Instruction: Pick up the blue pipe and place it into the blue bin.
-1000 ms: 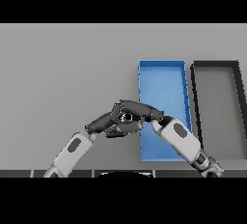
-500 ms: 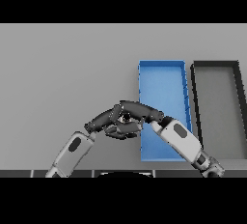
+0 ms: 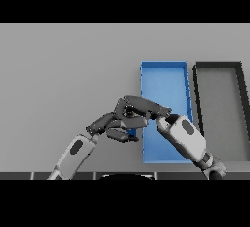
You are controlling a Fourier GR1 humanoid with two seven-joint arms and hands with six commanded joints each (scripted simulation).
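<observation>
Nearest, at six to seven o'clock: one left hand [image 3: 114, 125], dark, on a white and grey arm, its fingers relaxed and apart, holding nothing, lying just beside the right hand.

Next, toward five o'clock: one right hand [image 3: 141, 109], dark, reaching leftward from its white forearm, its fingers curled together over something at the bin's left edge. A small blue sliver shows beneath them, probably the short blue pipe [image 3: 132, 132]; one counted, mostly hidden, so whether it is firmly held I cannot tell.

Beyond, at three o'clock: one long blue rectangular bin [image 3: 186, 86], open-topped, its left wall just beside the right hand.

Farthest, at two to three o'clock: one dark grey rectangular bin [image 3: 196, 94], touching or just beside the blue one.

Risks, as judged: a shallow grasp may let the pipe slip onto the grey table [image 3: 63, 74]; the crowding left hand may knock it; overshooting may land it in the dark bin.
</observation>
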